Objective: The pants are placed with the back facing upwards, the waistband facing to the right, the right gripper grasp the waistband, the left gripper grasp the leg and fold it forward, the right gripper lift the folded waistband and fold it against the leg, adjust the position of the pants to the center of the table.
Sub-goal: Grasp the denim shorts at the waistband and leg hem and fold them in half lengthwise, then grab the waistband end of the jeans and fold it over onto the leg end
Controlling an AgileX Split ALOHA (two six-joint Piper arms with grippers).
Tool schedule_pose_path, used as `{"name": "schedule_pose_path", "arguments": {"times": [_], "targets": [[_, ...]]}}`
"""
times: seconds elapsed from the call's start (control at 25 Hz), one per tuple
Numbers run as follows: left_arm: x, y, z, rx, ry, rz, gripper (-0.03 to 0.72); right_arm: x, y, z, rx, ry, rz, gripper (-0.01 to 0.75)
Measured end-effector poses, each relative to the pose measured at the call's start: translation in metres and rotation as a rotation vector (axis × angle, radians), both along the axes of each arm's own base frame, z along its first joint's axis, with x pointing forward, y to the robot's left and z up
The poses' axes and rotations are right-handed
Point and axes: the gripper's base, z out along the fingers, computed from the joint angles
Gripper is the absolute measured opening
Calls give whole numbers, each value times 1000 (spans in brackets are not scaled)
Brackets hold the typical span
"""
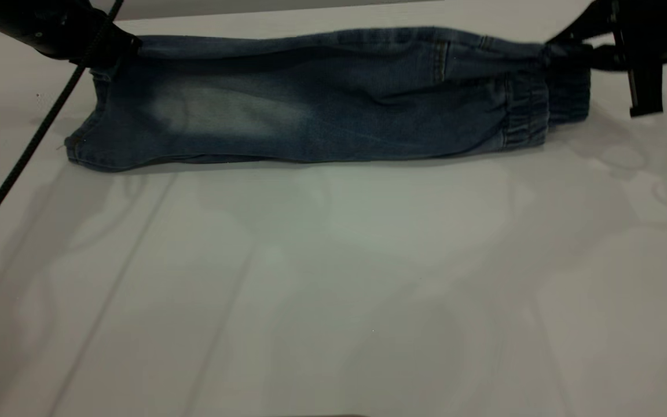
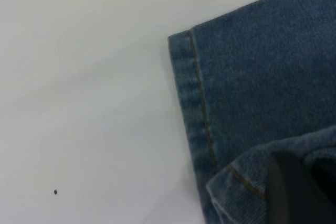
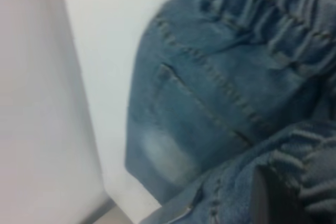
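The blue denim pants (image 1: 322,110) with a pale faded patch lay folded lengthwise near the far edge of the wide, smooth, white-to-light-grey table (image 1: 333,289), around twelve o'clock in the exterior view. The elasticated waistband (image 1: 542,104) pointed toward three o'clock and the hemmed leg end (image 1: 87,139) toward nine. The bulky black left gripper (image 1: 110,49), trailing a black braided cable (image 1: 26,150), sat at the ten o'clock corner of the cloth, clenched on a fold of the hem; its wrist view showed one dark finger (image 2: 294,192) pressed into bunched denim. The black right gripper (image 1: 565,55) at two o'clock grasped the gathered waistband. The tabletop carried soft shadows and faint reflections; a pale wall strip (image 1: 252,7) ran behind it.
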Motion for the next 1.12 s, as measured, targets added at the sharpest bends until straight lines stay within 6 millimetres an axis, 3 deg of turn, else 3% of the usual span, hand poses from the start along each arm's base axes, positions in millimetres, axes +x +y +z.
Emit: {"name": "schedule_pose_path", "arguments": {"times": [0.2, 0.44, 0.56, 0.76, 0.96, 1.12], "targets": [[1, 0, 0, 2, -9, 2, 65, 14, -1, 9, -39, -41, -12, 90], [1, 0, 1, -34, -17, 32, 126, 17, 8, -1, -85, -14, -12, 127], [1, 1, 1, -71, -24, 62, 209, 24, 10, -8, -80, -18, -1, 193], [3, 2, 4, -181, -59, 156, 347, 41, 19, -7, -114, -105, 69, 372], [3, 1, 3, -200, -44, 166, 386, 43, 25, 0, -137, -244, 212, 552], [-1, 0, -2, -207, 20, 162, 391, 34, 28, 4, -98, -304, 369, 601]]}}
